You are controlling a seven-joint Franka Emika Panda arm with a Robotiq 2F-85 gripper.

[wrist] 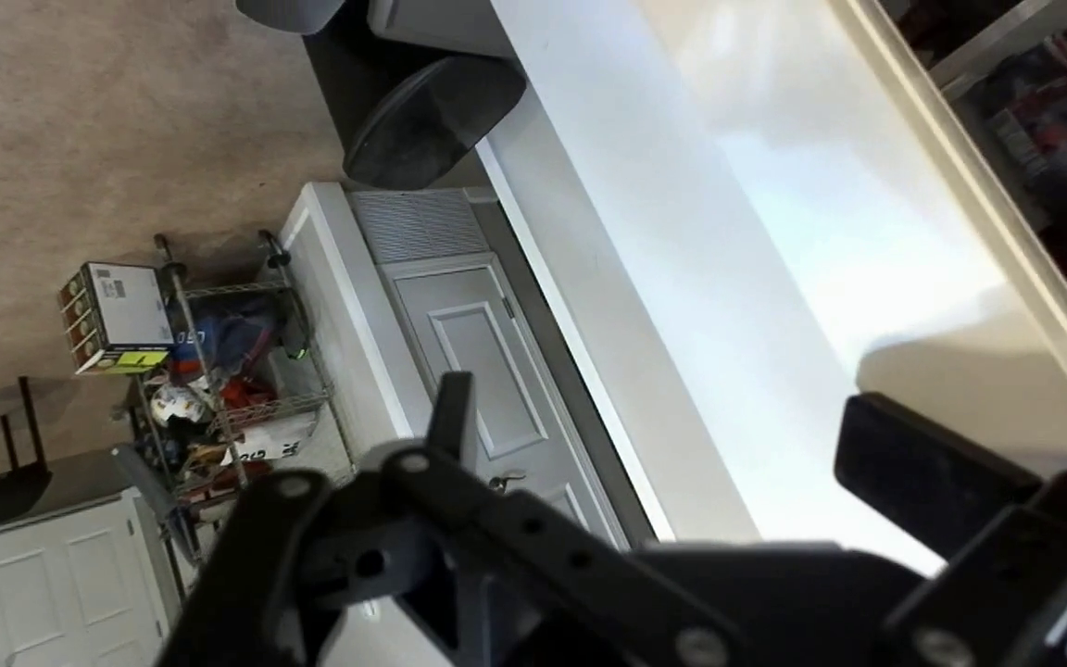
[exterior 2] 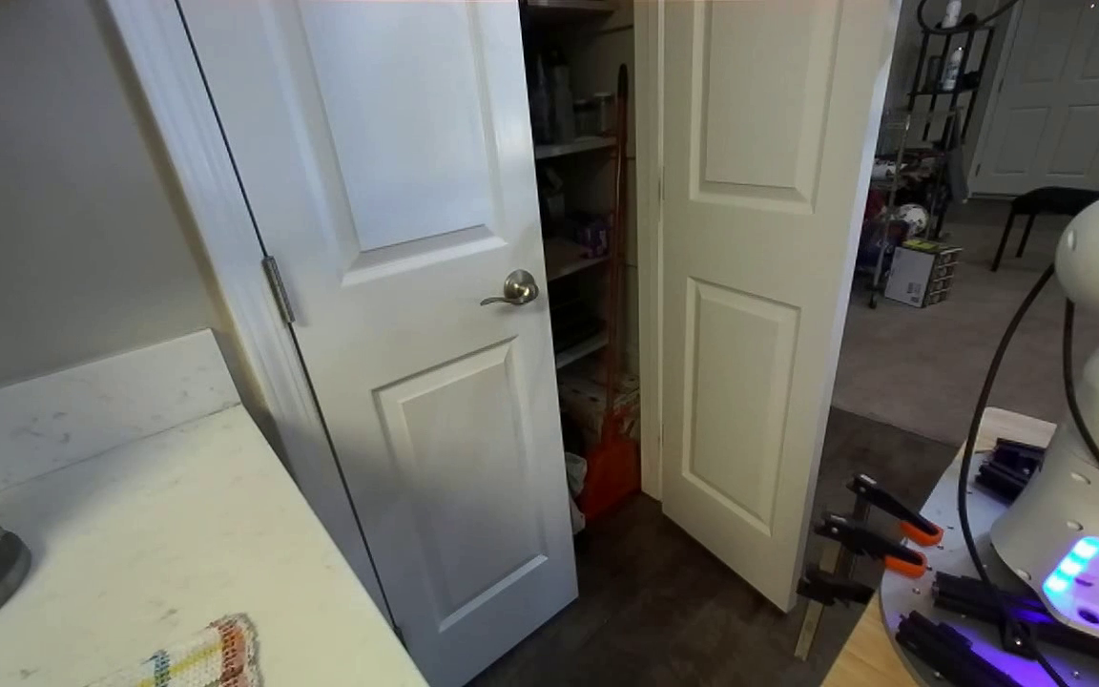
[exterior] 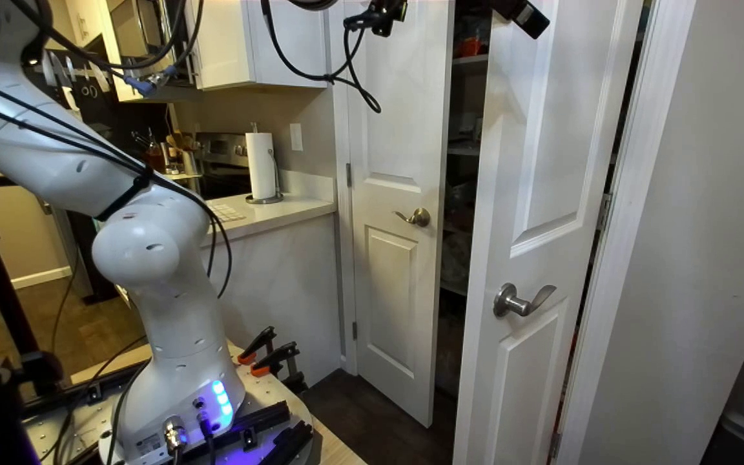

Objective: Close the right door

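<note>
While the black two-fingered gripper (wrist: 668, 426) hangs spread, pinching nothing, watch the tall white panelled door (exterior: 540, 223) with silver lever (exterior: 522, 301), ajar past the pale wooden worktop's (exterior: 333, 449) right edge: push too near the door's free side and the gripper could slip behind, jamming.

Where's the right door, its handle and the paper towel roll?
Right door (exterior: 540, 261), in an exterior view: flat part between panels.
Handle (exterior: 529, 307), in an exterior view: its lever.
Paper towel roll (exterior: 260, 166), in an exterior view: its white middle.
</note>
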